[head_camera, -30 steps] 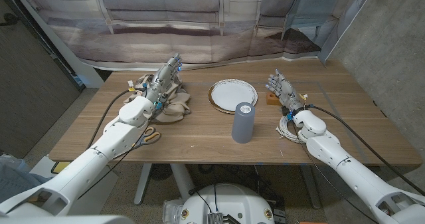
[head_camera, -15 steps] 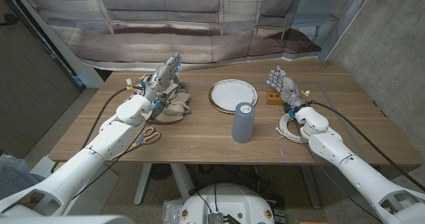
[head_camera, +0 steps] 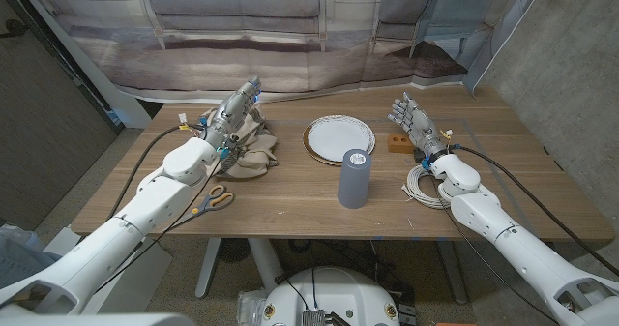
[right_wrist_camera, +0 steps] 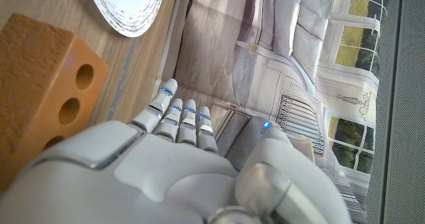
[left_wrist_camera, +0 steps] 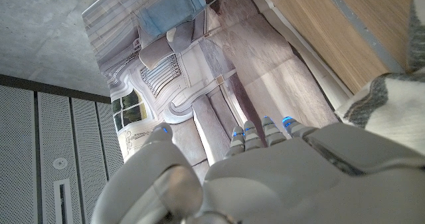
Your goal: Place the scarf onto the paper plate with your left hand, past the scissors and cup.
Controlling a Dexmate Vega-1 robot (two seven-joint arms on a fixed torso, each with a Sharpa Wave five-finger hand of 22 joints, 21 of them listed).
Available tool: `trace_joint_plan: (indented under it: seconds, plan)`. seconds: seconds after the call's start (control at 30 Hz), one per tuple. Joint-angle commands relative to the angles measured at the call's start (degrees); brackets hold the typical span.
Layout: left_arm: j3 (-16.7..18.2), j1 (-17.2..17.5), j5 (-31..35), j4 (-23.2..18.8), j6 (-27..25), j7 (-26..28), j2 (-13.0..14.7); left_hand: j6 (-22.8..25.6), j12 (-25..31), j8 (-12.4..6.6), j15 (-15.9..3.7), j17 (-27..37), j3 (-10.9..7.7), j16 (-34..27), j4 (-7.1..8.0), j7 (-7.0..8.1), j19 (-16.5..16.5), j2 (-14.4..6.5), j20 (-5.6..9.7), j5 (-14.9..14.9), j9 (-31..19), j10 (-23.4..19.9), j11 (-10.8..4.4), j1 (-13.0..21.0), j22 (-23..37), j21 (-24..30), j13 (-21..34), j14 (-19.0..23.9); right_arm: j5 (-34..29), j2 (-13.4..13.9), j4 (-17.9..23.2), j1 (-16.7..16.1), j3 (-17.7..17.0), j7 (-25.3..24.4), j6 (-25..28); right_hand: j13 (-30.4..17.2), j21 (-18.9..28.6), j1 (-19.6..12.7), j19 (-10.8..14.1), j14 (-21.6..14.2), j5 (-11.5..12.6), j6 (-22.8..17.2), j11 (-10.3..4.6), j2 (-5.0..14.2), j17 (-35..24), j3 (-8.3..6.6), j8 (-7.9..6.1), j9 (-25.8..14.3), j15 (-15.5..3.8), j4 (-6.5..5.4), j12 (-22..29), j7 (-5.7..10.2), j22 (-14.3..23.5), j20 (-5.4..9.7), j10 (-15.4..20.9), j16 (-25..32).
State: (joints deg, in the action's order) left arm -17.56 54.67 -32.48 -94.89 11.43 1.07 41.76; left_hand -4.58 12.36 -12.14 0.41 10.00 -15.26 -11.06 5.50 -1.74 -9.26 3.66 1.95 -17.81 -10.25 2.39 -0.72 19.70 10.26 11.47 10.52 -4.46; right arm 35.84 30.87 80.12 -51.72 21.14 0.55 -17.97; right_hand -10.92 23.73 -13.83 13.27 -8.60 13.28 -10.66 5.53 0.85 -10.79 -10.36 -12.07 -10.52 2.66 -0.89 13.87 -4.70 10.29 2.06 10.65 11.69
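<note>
A crumpled beige scarf [head_camera: 251, 152] with grey stripes lies on the table's left part; a fold of the scarf [left_wrist_camera: 392, 111] shows beside my left hand in the left wrist view. My left hand [head_camera: 233, 113] hovers over the scarf's far left edge, fingers stretched out and holding nothing. The white paper plate [head_camera: 338, 135] sits at the far middle. A tall grey cup [head_camera: 354, 178] stands in front of it. Yellow-handled scissors [head_camera: 215, 198] lie under my left forearm. My right hand [head_camera: 411, 124] stands open right of the plate.
An orange block with holes [head_camera: 397, 144] sits by my right hand, close to the orange block [right_wrist_camera: 40, 84] in the right wrist view. A coil of white cable [head_camera: 426, 186] lies under my right wrist. A printed backdrop hangs behind the table's far edge.
My left hand has barely moved. My right hand has risen slightly. Scarf, plate, cup and scissors stay put.
</note>
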Motion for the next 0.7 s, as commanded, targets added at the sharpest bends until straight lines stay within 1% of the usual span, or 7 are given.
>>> trace_joint_plan:
  seconds: [0.03,0.43,0.63,0.7]
  plan:
    - [1.78,3.09,0.52,-2.25,0.61,1.12,1.79,0.26,0.26,-0.12,0.03,0.26,-0.07,-0.23,-0.35,-0.12,0.15,-0.10,-0.13,-0.21,-0.30,-0.22,-0.01,0.54,0.09,0.19,0.12,0.63,-0.89,-0.56,-0.09,0.34,0.81,0.19,-0.56,-0.19,-0.04,0.04,0.46,-0.64,-0.20,-0.47,0.09,0.23,-0.13,-0.06,0.19,-0.28,-0.05,0.33,0.15,-0.23,0.06,0.02,0.65,0.11]
    - [3.72,5.27,1.38,-3.66,1.07,2.22,3.45,0.73,0.30,-0.15,-0.02,0.26,0.02,-0.23,-0.41,-0.11,0.21,-0.17,-0.18,-0.22,-0.31,-0.63,0.07,0.68,0.09,0.19,0.12,0.94,-0.64,-0.25,1.08,-0.45,0.43,-0.53,-0.24,-0.18,-0.27,0.04,0.47,-0.67,-0.26,-0.45,0.07,0.28,-0.12,-0.03,0.28,-0.28,0.01,0.38,0.08,-0.24,0.07,-0.09,0.65,0.03]
    - [4.28,5.81,1.00,-3.51,1.20,2.07,3.60,1.05,0.28,-0.16,-0.07,0.26,0.10,-0.21,-0.45,-0.06,0.32,-0.20,-0.20,-0.23,-0.31,-0.88,0.11,0.78,0.09,0.21,0.12,1.15,-0.80,-0.16,1.20,-0.25,0.46,-0.65,0.01,-0.18,-0.36,0.04,0.54,-0.74,-0.28,-0.54,0.13,0.31,-0.12,-0.01,0.28,-0.28,0.02,0.41,0.05,-0.29,0.07,-0.10,0.65,0.01]
    - [4.43,5.94,0.82,-2.96,2.18,2.20,2.91,1.06,0.29,-0.13,-0.04,0.26,0.12,-0.20,-0.46,-0.11,0.35,-0.21,-0.15,-0.23,-0.31,-0.97,0.07,0.80,0.09,0.22,0.12,1.17,-0.72,-0.29,1.03,-0.18,0.40,-0.65,-0.14,-0.18,-0.39,0.04,0.60,-0.77,-0.30,-0.54,0.13,0.33,-0.12,-0.01,0.31,-0.28,0.03,0.42,0.08,-0.28,0.07,-0.09,0.78,0.01]
